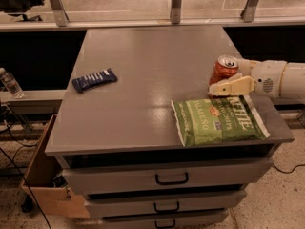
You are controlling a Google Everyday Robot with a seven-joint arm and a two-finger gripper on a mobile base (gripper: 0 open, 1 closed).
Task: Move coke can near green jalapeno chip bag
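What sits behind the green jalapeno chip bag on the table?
The coke can stands just behind the chip bag, the gripper reaching it from the picture's right. The gripper covers the can's base, so contact with the chip bag is unclear.
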